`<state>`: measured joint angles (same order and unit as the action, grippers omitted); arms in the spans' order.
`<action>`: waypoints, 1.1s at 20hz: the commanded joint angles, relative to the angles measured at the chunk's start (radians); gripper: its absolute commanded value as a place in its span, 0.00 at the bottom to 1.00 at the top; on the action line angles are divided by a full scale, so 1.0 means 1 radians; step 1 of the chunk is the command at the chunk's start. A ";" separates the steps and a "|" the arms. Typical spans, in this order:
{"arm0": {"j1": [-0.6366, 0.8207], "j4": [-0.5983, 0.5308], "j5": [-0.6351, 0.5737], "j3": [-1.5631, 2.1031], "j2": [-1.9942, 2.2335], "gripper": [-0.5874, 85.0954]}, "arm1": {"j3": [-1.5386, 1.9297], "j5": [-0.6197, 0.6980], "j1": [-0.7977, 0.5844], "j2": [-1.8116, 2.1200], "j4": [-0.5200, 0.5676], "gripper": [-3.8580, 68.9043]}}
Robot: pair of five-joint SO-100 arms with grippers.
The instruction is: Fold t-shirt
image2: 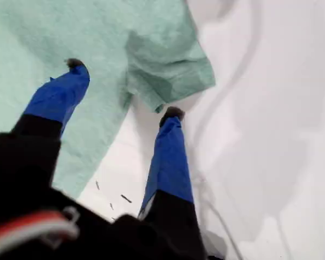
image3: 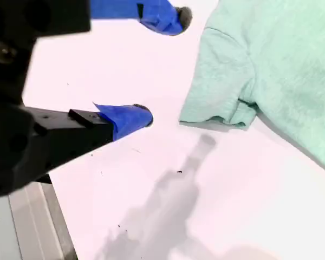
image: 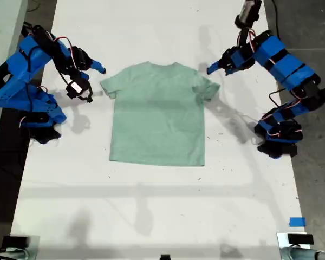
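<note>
Had my first gripper (image: 211, 69) (image2: 124, 89) hanging at the t-shirt's sleeve (image: 207, 88) (image2: 170, 70) on the exterior view's right, jaws spread wide, nothing in them. One blue fingertip (image2: 70, 76) over the cloth by the shoulder, the other (image2: 170, 135) over bare table just off the sleeve hem. Couldn't tell whether either tip touched. That arm folded up from its base near the tabletop's edge on the exterior view's right, elbow high, wrist angled down toward the shirt.

Had my second gripper (image: 97, 69) (image3: 163, 66) on the other side, also released and holding nothing, both tips over bare white surface just beside the other sleeve (image: 108, 86) (image3: 222, 81), not over the cloth. Arm crouched low from its base by the edge on the exterior view's left, red and white wires looping off it.

Left the t-shirt (image: 157, 116) (image2: 97, 32) (image3: 292, 54) lying flat and unfolded, pale mint green, collar toward the far edge, hem toward the near edge, sitting between the two arms and nearer the far edge than the near one.

Worked on a plain white tabletop (image: 151, 216) with soft arm shadows across it and a few dark specks. Spotted a bit of blue tape (image: 297, 221) by the near corner on the exterior view's right, and dark grey floor (image: 319, 32) past that side's edge
</note>
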<state>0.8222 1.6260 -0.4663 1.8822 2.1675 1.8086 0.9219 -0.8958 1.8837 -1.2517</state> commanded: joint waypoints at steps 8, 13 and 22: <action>0.020 -0.106 -0.026 0.015 -0.095 0.35 | 0.120 0.137 -0.025 -0.238 0.333 0.48; 0.035 -0.144 -0.032 0.026 -0.160 0.35 | 0.078 0.181 -0.044 -0.337 0.364 0.47; 0.054 -0.219 -0.035 0.101 -0.193 0.35 | -0.040 0.184 -0.021 -0.482 0.344 0.04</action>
<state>0.8636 1.4235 -0.4970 1.9911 1.9712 1.8147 1.1137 -0.9250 1.3959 -0.8897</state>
